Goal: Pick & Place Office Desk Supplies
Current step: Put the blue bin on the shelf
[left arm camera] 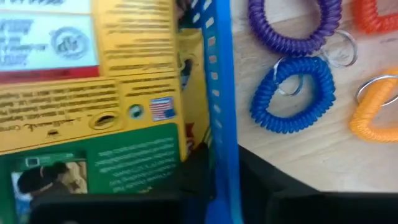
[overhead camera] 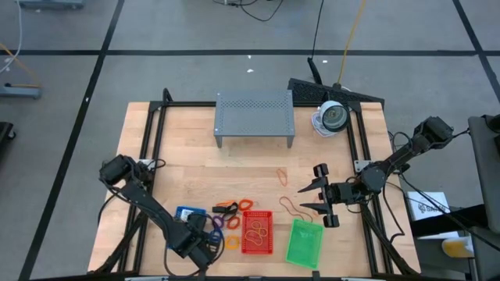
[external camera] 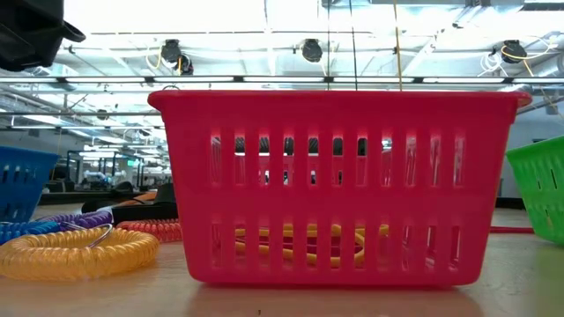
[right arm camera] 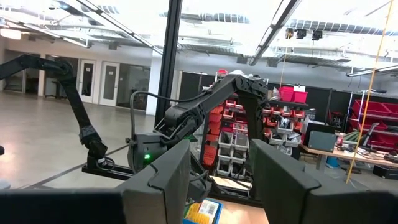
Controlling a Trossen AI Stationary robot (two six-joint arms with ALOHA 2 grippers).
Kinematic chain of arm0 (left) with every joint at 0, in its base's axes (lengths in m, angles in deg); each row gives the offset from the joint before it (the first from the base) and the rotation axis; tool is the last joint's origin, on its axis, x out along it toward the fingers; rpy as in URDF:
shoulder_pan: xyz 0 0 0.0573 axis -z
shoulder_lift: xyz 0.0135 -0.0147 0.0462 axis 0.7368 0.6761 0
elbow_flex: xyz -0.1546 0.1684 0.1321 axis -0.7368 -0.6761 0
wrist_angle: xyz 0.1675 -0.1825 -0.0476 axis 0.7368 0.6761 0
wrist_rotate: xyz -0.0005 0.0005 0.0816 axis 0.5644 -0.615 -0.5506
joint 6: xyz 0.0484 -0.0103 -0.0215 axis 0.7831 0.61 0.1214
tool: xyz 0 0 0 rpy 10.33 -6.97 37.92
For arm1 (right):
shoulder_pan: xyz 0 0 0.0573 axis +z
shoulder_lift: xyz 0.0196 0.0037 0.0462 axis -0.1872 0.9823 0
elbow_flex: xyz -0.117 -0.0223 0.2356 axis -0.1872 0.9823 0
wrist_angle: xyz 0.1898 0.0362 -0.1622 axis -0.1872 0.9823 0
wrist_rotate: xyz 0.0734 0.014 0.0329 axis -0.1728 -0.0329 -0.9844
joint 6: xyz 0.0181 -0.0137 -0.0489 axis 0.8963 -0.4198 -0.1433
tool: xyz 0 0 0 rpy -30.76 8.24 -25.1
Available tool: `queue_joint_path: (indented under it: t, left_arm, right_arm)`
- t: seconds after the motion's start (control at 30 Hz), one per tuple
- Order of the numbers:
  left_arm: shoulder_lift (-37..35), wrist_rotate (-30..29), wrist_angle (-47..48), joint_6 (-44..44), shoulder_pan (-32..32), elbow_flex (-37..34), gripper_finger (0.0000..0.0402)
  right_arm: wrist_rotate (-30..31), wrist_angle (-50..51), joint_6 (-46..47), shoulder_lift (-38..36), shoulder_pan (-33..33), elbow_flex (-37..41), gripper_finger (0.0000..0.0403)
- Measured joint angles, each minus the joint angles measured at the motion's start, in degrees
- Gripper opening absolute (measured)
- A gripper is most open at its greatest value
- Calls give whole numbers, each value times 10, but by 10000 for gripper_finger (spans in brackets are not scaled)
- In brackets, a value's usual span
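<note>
The left gripper (overhead camera: pixel 205 248) sits low at the near edge of the bench (overhead camera: pixel 195 176), right over the blue mesh tray (overhead camera: pixel 190 213). In the left wrist view its jaws straddle the blue tray's wall (left arm camera: pixel 221 93), one finger inside and one outside, so it looks like a grip on the rim, but whether the jaws have fully closed on it I cannot tell. A yellow-and-green crayon box (left arm camera: pixel 93 93) lies inside that tray, pressed against the wall, which suggests the tray is serving as the bin for the boxes. Just outside the tray lie coiled rings: a purple one (left arm camera: pixel 292 25), a blue one (left arm camera: pixel 292 99) and an orange one (left arm camera: pixel 373 109), loose on the wood and probably still to be sorted. The red mesh tray (overhead camera: pixel 257 232) stands just beside them and already holds thin rubber bands (external camera: pixel 300 242), seen through its slats in the low view. The green mesh tray (overhead camera: pixel 304 242) stands to its right. Two more reddish rubber bands (overhead camera: pixel 281 176) lie on bare wood farther back, near the right gripper (overhead camera: pixel 320 197), which hangs above the bench with its jaws partly open and holding nothing, likely waiting its turn. The grey perforated shelf (overhead camera: pixel 255 115) stands at the back.
</note>
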Motion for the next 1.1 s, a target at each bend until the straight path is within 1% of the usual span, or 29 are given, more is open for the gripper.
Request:
queue_joint_path:
  t: [0.07, 0.13, 0.33, 0.47, 0.6, 0.67, 0.87, 0.93, 1.1]
  left_arm:
    - [1, 1, -3, 1, -1, 0, 22]
    - [1, 0, -2, 8, -1, 0, 10]
    - [-11, 11, 4, 24, -7, -2, 6]
    - [-34, 11, 8, 53, -16, -3, 4]
    - [-60, -12, 18, 88, -26, -3, 4]
    - [-72, -25, 32, 103, -32, -2, 3]
    - [-94, -28, 80, 136, -51, -2, 3]
    - [-94, -28, 99, 141, -55, -2, 3]
    - [-94, -26, 123, 139, -63, -2, 2]
  right_arm:
    - [0, 0, 0, 0, 0, 0, 155]
    - [0, 0, 0, 0, 0, 0, 155]
    - [5, 26, 12, 0, 0, 0, 155]
    - [61, 53, 45, 0, 0, 0, 155]
    - [98, 104, 92, 0, 0, 0, 155]
    - [117, 112, 107, 0, 1, 0, 155]
    - [125, 116, 106, 0, 1, 0, 155]
    - [145, 116, 100, 0, 1, 0, 155]
    - [226, 116, 93, 0, 0, 0, 155]
